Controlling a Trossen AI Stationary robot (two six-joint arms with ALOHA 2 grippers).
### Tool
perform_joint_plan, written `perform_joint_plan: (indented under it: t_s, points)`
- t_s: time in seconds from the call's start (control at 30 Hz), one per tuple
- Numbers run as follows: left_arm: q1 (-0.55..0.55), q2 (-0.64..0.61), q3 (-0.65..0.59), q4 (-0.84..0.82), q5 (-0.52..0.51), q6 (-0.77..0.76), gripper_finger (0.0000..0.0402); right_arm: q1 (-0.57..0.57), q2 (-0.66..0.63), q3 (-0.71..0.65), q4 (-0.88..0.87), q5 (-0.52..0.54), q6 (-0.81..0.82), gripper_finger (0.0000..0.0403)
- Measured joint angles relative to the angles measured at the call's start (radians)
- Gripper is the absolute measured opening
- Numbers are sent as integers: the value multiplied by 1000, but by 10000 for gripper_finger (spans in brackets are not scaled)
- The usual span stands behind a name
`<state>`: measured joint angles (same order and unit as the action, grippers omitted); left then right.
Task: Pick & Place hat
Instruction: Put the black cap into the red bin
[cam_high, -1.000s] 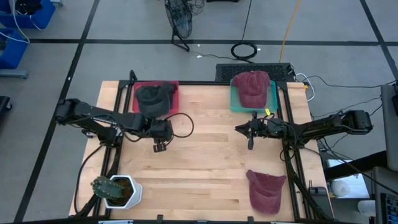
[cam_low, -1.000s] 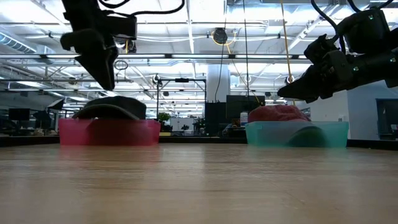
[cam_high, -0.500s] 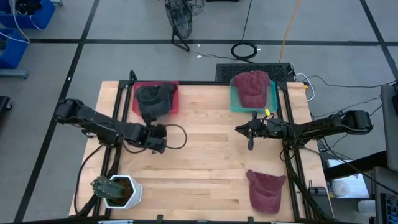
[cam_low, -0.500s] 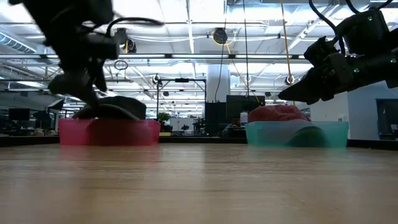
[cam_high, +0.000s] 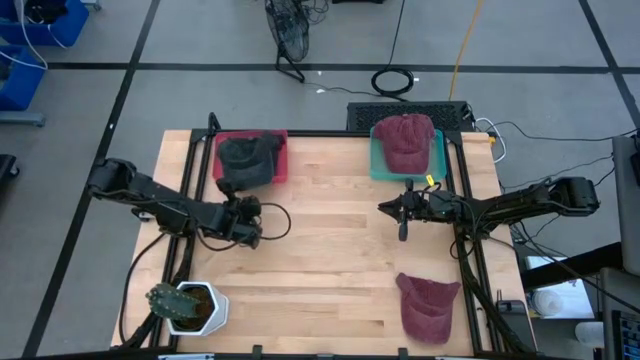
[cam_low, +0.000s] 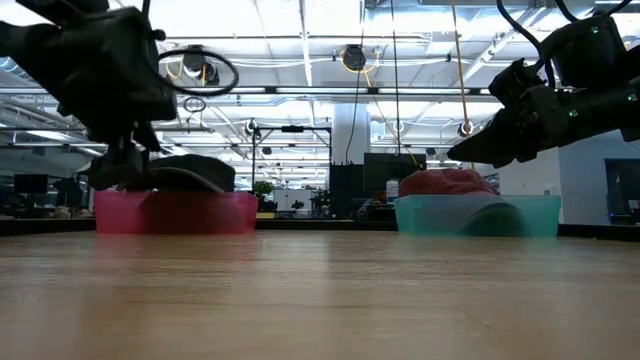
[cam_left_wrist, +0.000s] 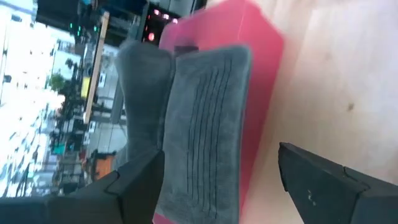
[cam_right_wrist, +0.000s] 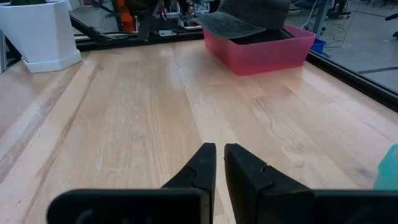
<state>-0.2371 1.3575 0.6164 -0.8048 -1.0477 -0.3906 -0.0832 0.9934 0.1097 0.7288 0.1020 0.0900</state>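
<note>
Table (cam_high: 330, 250): left bin (cam_high: 283, 160) at rear left, hat (cam_high: 247, 160) in it; right bin (cam_high: 438, 155) at rear right, second hat (cam_high: 404, 140) in it. Third hat (cam_high: 428, 305) on table, front right. Potted plant (cam_high: 188, 305) at front-left corner.

No words, numbers or signs can be read in any of the pictures. The hats, the bins, the plant pot and the arms show no writing at all that can be made out.
</note>
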Motion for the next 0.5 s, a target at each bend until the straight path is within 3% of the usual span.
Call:
perform_joint_plan:
  t_s: [0.17, 0.5]
  points:
    - [42, 0, -32, -2, -24, -60, 275, 0, 0, 0, 0, 0, 0, 22]
    - [120, 0, -37, 3, -27, -114, 165, 0, 0, 0, 0, 1, -1, 22]
